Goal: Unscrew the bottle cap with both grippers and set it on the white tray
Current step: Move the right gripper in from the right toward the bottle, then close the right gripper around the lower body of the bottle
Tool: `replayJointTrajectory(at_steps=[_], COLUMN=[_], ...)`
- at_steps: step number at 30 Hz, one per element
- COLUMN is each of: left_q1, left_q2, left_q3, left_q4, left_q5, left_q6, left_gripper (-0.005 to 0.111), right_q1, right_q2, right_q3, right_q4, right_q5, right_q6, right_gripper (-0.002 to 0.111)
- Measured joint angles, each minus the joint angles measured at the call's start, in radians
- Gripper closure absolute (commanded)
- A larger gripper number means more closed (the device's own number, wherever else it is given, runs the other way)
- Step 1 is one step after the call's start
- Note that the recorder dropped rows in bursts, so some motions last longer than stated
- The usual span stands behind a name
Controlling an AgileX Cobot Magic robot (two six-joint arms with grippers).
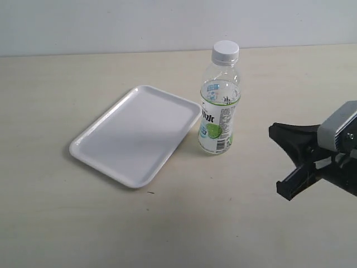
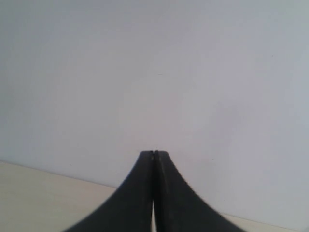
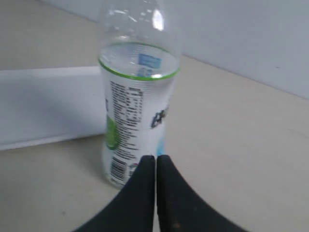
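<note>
**Q:** What stands on the table (image 1: 83,223)?

**A:** One clear bottle (image 1: 219,111), upright, just beside the right edge of one white tray (image 1: 136,134). Whether they touch is unclear. One white bottle cap (image 1: 225,51) sits on the bottle's neck.

**Q:** Can the label (image 1: 215,120) be read?

**A:** No. It is white, blue and green, with a lime picture (image 1: 213,132). The right wrist view adds a block of small print, a barcode (image 3: 118,169) and part of some dark lettering, all too blurred to read.

**Q:** And the grippers?

**A:** Two. The right gripper (image 3: 155,158) has its jaws pressed together and holds nothing. Its tips point at the bottle's lower half, well apart from it. The exterior view shows only this arm, at the right edge. The left gripper (image 2: 154,153), seen only in its own wrist view, is likewise closed and empty, facing a pale wall (image 2: 145,72).
</note>
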Motion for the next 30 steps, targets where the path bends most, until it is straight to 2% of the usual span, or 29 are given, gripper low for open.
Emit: replayJointTrajectory(at_steps=[1,2,4,10,15,30], left_q1=[0.0,0.0,0.0,0.0,0.0,0.0], left_q2=[0.0,0.0,0.0,0.0,0.0,0.0], left_q3=[0.0,0.0,0.0,0.0,0.0,0.0], left_q4=[0.0,0.0,0.0,0.0,0.0,0.0], left_q5=[0.0,0.0,0.0,0.0,0.0,0.0], left_q6=[-0.002,-0.005,-0.012,-0.017,-0.02,-0.047], left_gripper=[0.107,0.107,0.107,0.107,0.107,0.107], right_q1=[0.0,0.0,0.0,0.0,0.0,0.0], right_q2=[0.0,0.0,0.007,0.075,0.135,0.31], right_q3=[-0.013,-0.027,-0.046,-0.098,-0.158,-0.335], right_q4=[-0.029,-0.069,-0.144,-0.177,-0.177,-0.231], right_q5=[0.005,0.009,0.011,0.004,0.003,0.023], right_q6=[0.023,0.053,0.089,0.124,0.13,0.134], right_gripper=[0.075,0.059,0.042,0.041,0.031,0.031])
